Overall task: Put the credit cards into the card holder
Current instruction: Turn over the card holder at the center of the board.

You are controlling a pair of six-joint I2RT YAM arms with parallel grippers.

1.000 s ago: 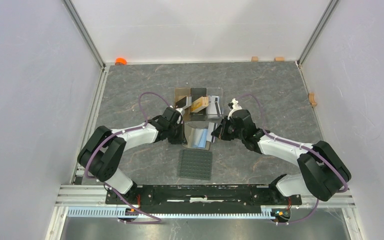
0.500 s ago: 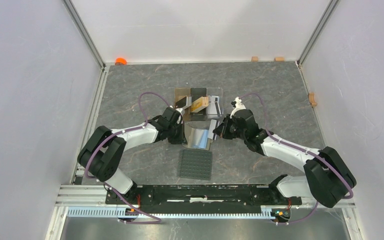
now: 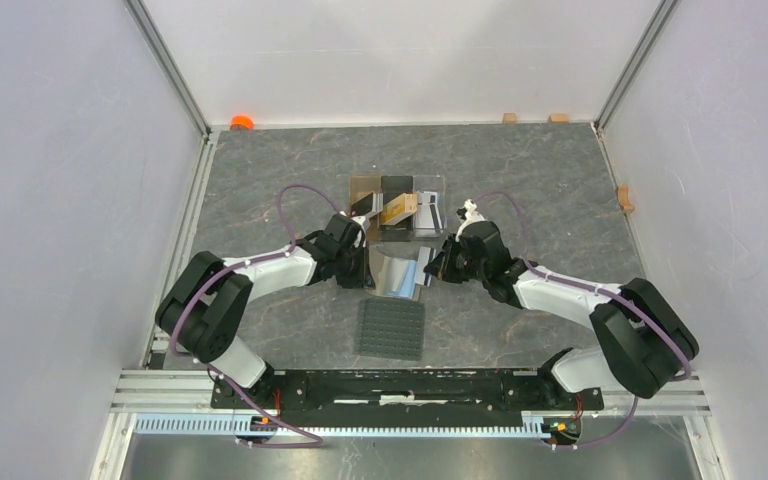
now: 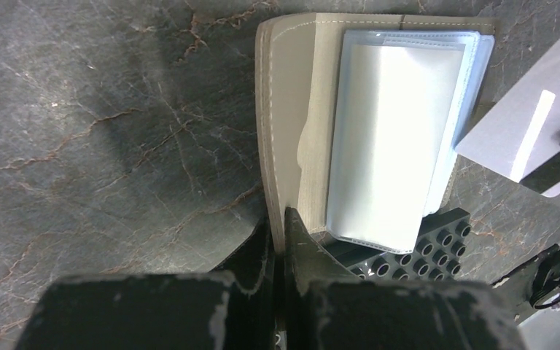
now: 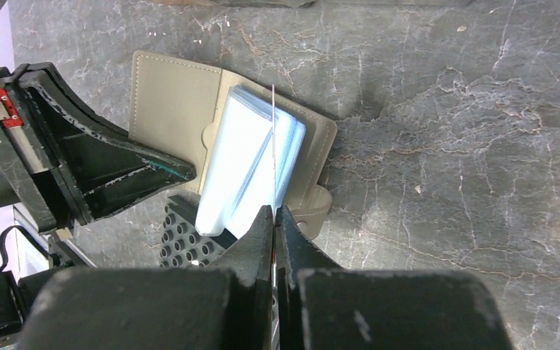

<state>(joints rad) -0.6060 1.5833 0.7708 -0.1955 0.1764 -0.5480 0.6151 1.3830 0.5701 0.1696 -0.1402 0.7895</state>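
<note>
The right gripper point(image 5: 273, 215) is clamped on a silver card point(image 5: 273, 146), held edge-on just over the clear pockets point(image 4: 394, 146) of the open card holder point(image 5: 168, 95); the left gripper point(image 4: 283, 233) pinches the holder's cover edge, pinning it on the table point(image 3: 560, 180).

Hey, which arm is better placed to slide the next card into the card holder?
Right. The right gripper pinches the white-silver card right by the clear pockets, while the left gripper is clamped on the cover of the card holder, holding it open.
</note>
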